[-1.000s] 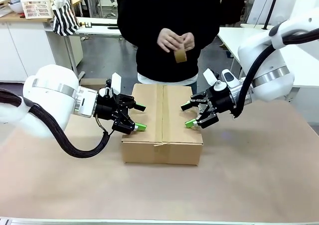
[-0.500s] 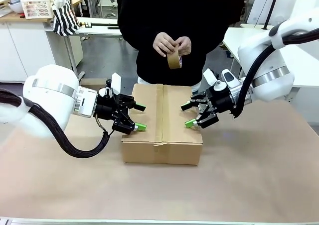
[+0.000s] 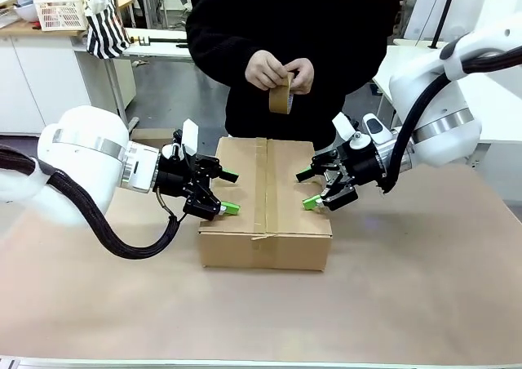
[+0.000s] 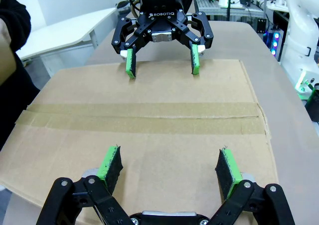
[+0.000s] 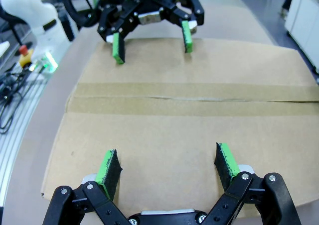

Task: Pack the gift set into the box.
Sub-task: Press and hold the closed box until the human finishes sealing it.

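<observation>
Between the left hand (image 3: 229,193) and right hand (image 3: 307,189), the box (image 3: 265,204) is sitting closed on the bench (image 3: 408,295); both hands are spread open, pressing its flaps, likely steadying it while the person's hands (image 3: 280,69) are readying a tape roll (image 3: 281,98).

Ahead of the left hand (image 4: 169,166), the old tape strip (image 4: 144,118) is slit along the seam, which awaits resealing, so the gift set is presumably inside.

Beyond the right hand (image 5: 168,170), the left hand (image 5: 151,38) is facing it across the box (image 5: 184,130).

Person's hands (image 3: 279,70) hold tape roll (image 3: 281,99) above taped box (image 3: 265,202).

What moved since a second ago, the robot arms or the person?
The person's hands moved slightly toward picture left, turning the brown tape roll so it hangs lower. The left gripper, right gripper and taped box stayed put.
</observation>
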Robot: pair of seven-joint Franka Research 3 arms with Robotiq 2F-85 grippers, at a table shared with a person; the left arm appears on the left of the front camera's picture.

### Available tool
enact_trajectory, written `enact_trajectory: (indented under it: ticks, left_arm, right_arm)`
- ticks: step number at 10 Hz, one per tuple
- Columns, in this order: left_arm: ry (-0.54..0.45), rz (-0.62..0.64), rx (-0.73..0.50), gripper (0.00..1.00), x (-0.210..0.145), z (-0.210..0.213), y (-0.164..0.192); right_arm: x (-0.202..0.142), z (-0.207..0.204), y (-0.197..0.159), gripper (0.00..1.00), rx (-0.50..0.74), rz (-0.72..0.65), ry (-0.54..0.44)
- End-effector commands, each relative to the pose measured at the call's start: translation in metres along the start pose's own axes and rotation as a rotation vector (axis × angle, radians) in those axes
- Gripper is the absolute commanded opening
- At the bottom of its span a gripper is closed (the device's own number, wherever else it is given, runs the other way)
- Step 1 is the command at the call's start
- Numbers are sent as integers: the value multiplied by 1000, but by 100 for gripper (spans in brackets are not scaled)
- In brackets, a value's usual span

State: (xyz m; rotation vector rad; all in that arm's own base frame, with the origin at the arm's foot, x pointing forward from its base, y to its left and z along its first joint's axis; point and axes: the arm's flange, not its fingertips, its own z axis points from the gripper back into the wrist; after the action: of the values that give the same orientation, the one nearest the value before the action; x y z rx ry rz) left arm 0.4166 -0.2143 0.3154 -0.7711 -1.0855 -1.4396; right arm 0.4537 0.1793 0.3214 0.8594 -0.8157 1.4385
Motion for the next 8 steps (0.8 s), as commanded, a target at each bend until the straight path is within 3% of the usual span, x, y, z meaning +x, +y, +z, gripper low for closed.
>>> enact_trajectory:
  ticks: [1,8]
  left_arm:
    - [10,-11,1,100,-2,1,-2]
    - [10,-11,1,100,-2,1,-2]
  right_arm:
    - [0,0,0,100,-1,0,0]
    - [0,0,0,100,-1,0,0]
